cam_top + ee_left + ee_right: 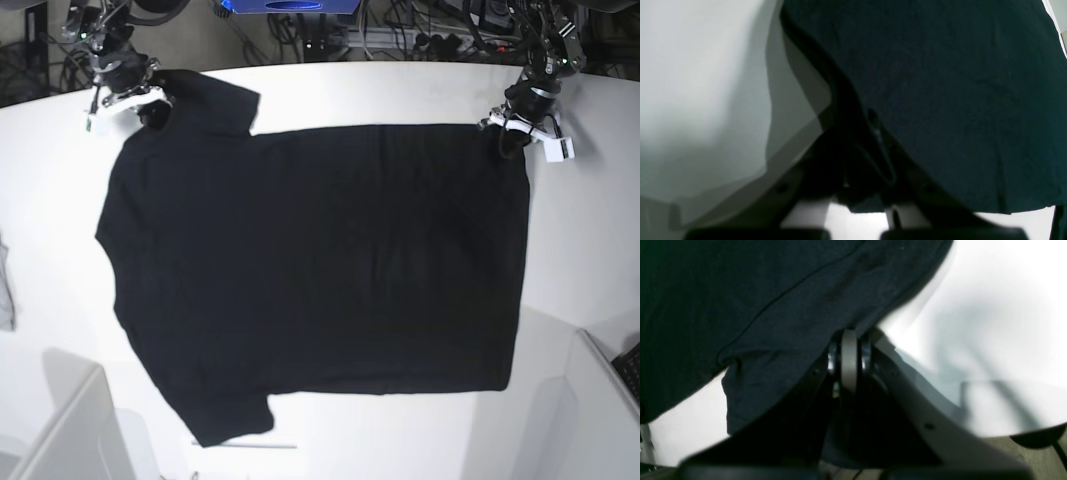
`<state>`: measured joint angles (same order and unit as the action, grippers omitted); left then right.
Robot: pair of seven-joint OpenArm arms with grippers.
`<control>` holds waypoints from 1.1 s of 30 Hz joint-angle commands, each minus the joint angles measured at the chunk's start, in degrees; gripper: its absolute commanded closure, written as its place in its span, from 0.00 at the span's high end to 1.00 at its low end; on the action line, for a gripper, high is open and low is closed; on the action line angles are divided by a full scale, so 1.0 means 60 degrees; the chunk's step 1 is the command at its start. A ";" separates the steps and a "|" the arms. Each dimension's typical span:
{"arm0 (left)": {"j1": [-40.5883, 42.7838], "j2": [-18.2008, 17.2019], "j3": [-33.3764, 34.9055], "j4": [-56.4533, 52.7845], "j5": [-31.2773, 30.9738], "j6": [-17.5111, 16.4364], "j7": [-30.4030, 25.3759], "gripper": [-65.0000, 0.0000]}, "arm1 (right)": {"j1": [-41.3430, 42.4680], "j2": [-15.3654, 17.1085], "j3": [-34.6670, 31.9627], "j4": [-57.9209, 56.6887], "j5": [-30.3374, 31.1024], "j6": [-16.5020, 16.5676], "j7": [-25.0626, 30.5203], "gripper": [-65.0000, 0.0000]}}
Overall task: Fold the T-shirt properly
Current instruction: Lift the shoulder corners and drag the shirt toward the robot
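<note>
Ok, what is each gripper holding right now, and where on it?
Both hold the T-shirt. The left gripper is shut on a hem corner at the far edge; the right gripper is shut at the far sleeve.
</note>
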<state>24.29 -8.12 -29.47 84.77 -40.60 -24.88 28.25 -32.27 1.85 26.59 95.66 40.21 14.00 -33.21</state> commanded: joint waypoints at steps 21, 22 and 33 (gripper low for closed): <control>0.1629 -0.0105 -0.0077 0.1483 0.0312 0.0140 0.0295 0.00 | -0.1061 0.0022 0.0426 0.0973 -0.0393 -0.0319 -0.0406 0.00; 0.1687 -0.0105 -0.0179 0.1512 0.0312 0.0140 0.0295 0.00 | -0.1120 0.0007 0.0426 0.1090 -0.0393 -0.0319 -0.0406 0.00; 0.2259 -0.0061 -0.0428 0.2318 0.0327 0.0140 0.0325 0.00 | -0.1588 -0.0037 0.0426 0.2262 -0.0393 -0.0319 -0.0391 0.00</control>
<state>37.26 -8.05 -31.79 97.67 -37.80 -23.83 31.11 -41.19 1.21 28.77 108.05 37.26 11.86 -36.47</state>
